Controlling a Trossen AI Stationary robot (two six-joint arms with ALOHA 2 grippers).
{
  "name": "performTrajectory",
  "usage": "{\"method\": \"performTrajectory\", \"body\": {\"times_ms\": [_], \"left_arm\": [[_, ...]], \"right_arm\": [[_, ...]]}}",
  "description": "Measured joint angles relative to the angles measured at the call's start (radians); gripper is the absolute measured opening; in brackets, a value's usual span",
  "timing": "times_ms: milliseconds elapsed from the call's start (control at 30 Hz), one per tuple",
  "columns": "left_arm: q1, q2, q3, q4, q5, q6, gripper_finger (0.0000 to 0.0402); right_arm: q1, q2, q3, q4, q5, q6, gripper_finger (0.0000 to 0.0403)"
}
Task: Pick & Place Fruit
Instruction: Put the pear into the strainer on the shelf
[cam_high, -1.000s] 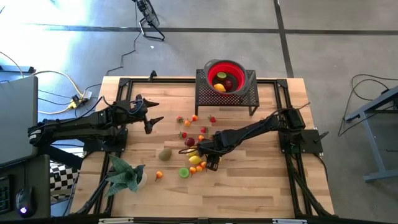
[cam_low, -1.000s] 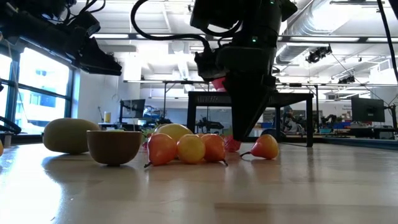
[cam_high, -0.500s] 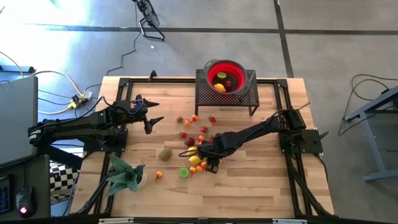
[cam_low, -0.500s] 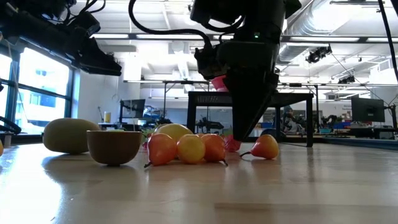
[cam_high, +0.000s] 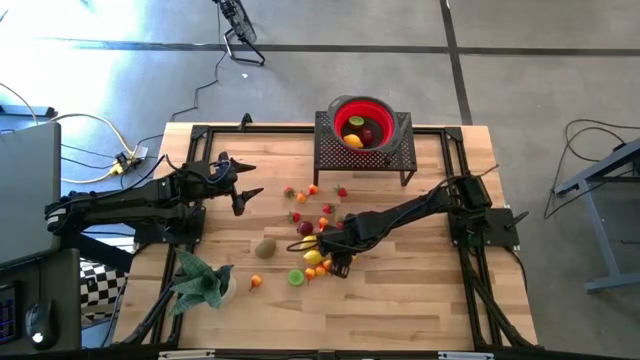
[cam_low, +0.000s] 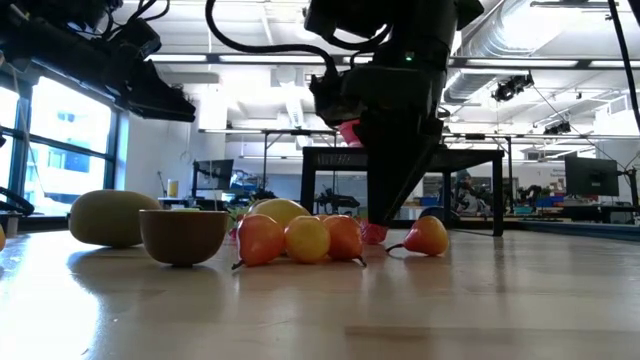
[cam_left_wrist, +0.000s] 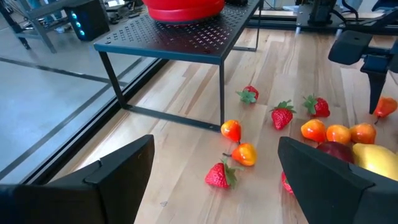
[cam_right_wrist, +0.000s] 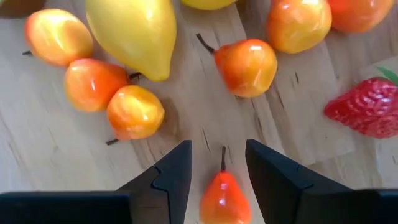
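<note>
Right gripper low over the fruit cluster at table centre, fingers spread around a small orange fruit, not clamped, left gripper spread wide, raised at frame left, more fruit in red bowl on black stand at upper centre.

A wooden table carries scattered fruit at its middle, a black mesh stand at the far edge, and a leafy plant near the front-left corner.
</note>
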Motion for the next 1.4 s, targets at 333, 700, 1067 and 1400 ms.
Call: {"method": "performTrajectory", "body": {"times_ms": [333, 700, 1067, 1400], "left_arm": [[0.0, 0.0, 0.0, 0.0, 0.0, 0.0, 0.0337], [0.0, 0.0, 0.0, 0.0, -0.003, 0.0, 0.0337], [0.0, 0.0, 0.0, 0.0, -0.003, 0.0, 0.0337], [0.0, 0.0, 0.0, 0.0, -0.003, 0.0, 0.0337]], "right_arm": [[-0.001, 0.0, 0.0, -0.027, -0.001, 0.013, 0.0144], [0.0, 0.052, 0.0, -0.035, 0.003, 0.009, 0.0144], [-0.001, 0.051, 0.0, -0.069, -0.001, 0.007, 0.0123], [-0.001, 0.051, 0.0, -0.07, 0.006, 0.007, 0.0043]]}}
